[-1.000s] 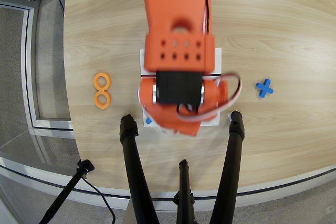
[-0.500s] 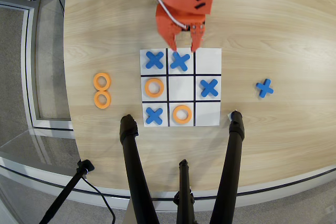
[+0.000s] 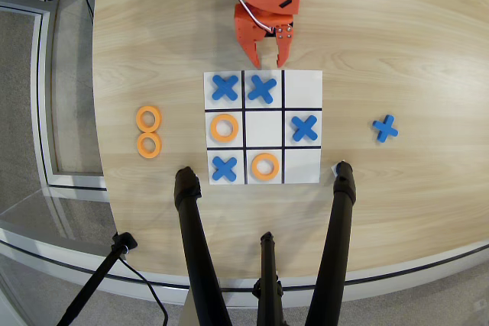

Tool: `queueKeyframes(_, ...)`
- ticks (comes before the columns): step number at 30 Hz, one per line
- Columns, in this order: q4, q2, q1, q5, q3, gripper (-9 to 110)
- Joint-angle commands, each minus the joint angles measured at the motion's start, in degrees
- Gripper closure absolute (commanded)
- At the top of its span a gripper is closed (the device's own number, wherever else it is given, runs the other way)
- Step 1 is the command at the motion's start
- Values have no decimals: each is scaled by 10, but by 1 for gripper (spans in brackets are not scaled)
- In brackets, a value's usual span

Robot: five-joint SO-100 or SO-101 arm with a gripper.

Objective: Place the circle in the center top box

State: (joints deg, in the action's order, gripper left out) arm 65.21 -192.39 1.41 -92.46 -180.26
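Nearest the bottom of the overhead view, three black tripod legs (image 3: 197, 257) rise over the counter (image 3: 397, 51) edge. Just past them lies the white board (image 3: 263, 127), ruled into nine cells. Its bottom row in the frame holds a blue cross (image 3: 224, 168) at left and the circle (image 3: 264, 166) in the middle cell (image 3: 264, 179), lying flat inside the black lines. The row above has an orange ring (image 3: 224, 127) at left and a cross (image 3: 304, 127) at right; the top row has two crosses (image 3: 243, 88) side by side. Left of the board, two spare rings (image 3: 149, 131) touch each other on the wood; one loose cross (image 3: 384, 127) sits at right. At the top of the frame, the orange end effector (image 3: 267, 59) hangs just beyond the board, fingers apart and holding nothing.
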Motion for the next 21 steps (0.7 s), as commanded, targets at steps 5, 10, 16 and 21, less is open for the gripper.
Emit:
queueKeyframes(5,40,1,4,-3,-32,102)
queueKeyframes(10,81,1,4,-11,-33,102)
queueKeyframes(16,98,1,7,-11,-33,102)
queueKeyframes(21,98,1,20,-11,-33,102)
